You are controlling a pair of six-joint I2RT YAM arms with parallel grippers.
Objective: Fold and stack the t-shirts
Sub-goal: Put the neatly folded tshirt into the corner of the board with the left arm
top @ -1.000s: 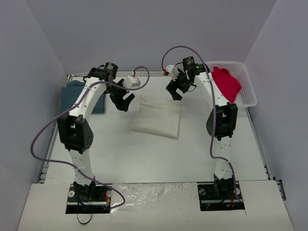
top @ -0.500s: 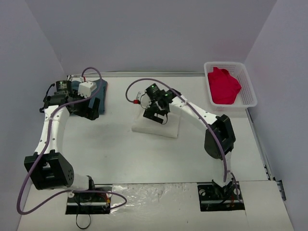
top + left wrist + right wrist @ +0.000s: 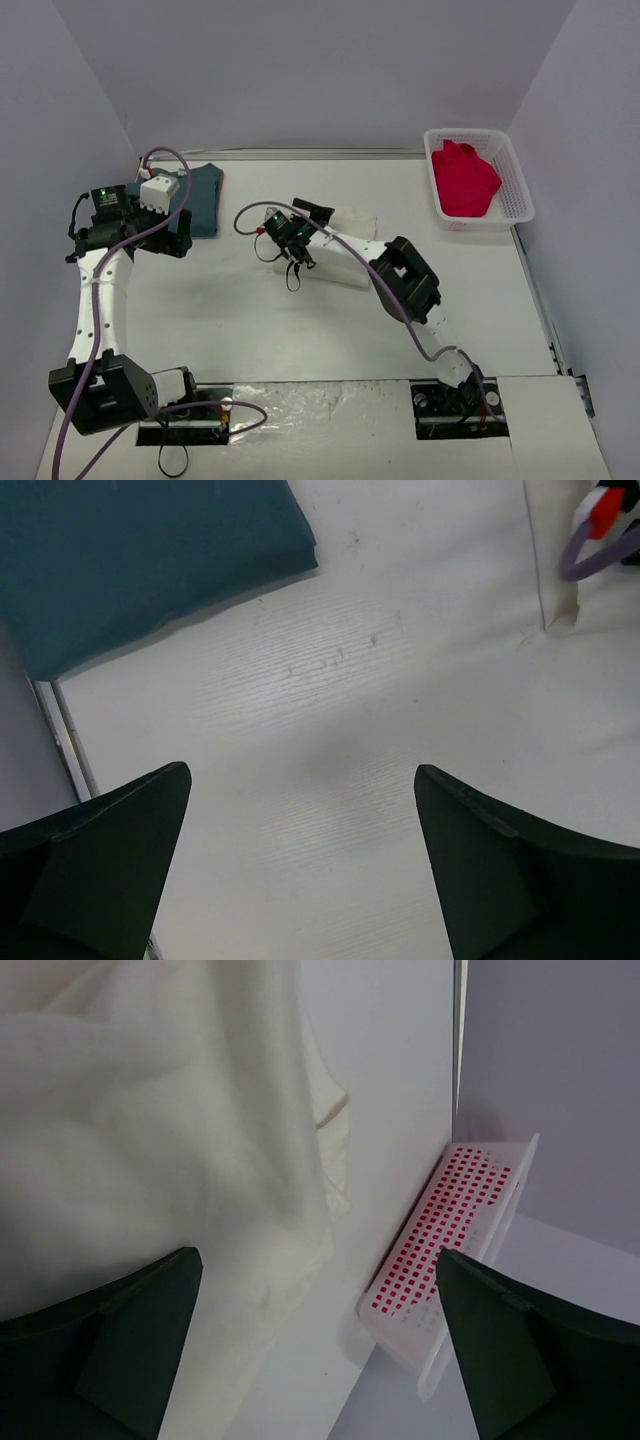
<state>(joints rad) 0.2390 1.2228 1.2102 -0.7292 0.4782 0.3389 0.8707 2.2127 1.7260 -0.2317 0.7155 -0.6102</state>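
1. Starting at the far left, the teal-blue t-shirt (image 3: pixel 204 192) lies flat near the back corner of the worktop (image 3: pixel 250 320). It shows straight edges and a squared corner, so I judge it already folded and serving as the base of the stack.
2. Just in front of it is the left claw (image 3: pixel 300 810). Its fingers are spread wide and hold nothing, and only bare worktop shows between them in the left wrist view. The teal cloth is near but apart from it.
3. In the middle lies the cream-white t-shirt (image 3: pixel 356 219), gathered into a compact rectangle, though its layers look soft and rumpled in the right wrist view. It looks folded or nearly so, but it sits well apart from the teal one, so it is not yet stacked.
4. The right claw (image 3: pixel 291 246) is at the left edge of that cream shirt. Its fingers are parted, with cloth lying under and between them. Nothing is pinched as far as can be seen, so I read it as released. It may be about to take this edge.
5. At the far right, the red t-shirt (image 3: pixel 466 180) sits crumpled in the white lattice basket (image 3: pixel 521 196). It is unfolded and untouched.
6. By my judgement the task is around halfway. One shirt is placed and one is shaped but not moved. The red one still needs lifting out, spreading, folding and stacking.
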